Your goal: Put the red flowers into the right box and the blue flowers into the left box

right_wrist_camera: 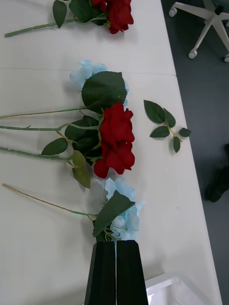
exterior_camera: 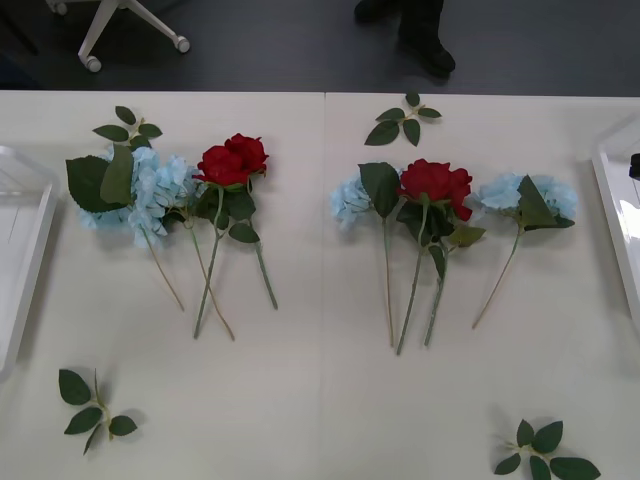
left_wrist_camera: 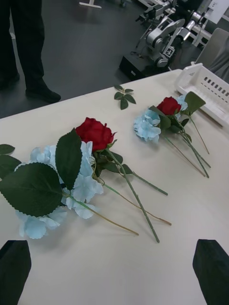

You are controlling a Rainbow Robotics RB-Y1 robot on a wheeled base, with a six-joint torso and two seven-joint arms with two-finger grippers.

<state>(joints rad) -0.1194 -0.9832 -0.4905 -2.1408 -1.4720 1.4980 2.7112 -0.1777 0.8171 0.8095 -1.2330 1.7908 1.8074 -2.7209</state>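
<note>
A: How are the fingers of the right gripper [right_wrist_camera: 116, 271] set?

B: They are pressed flat together with no gap, and nothing is held between them. Their tips are seen just beside a cluster of the blue flowers [right_wrist_camera: 122, 209], at its leaf; whether it is touched cannot be told. A corner of the right box [right_wrist_camera: 174, 288] is seen beside the fingers.

A: And the left gripper [left_wrist_camera: 114, 264]?

B: Its fingers [left_wrist_camera: 14, 264] are spread wide apart, and nothing is gripped. It is held above the table [exterior_camera: 300, 400], near the left group of flowers.

A: Where are the flowers found?

B: Two groups are laid on the table between the left box [exterior_camera: 25, 240] and the right box. The red flowers [exterior_camera: 232, 160] are laid among the blue ones in each group. Loose leaf sprigs [exterior_camera: 92, 405] are scattered around them.
</note>
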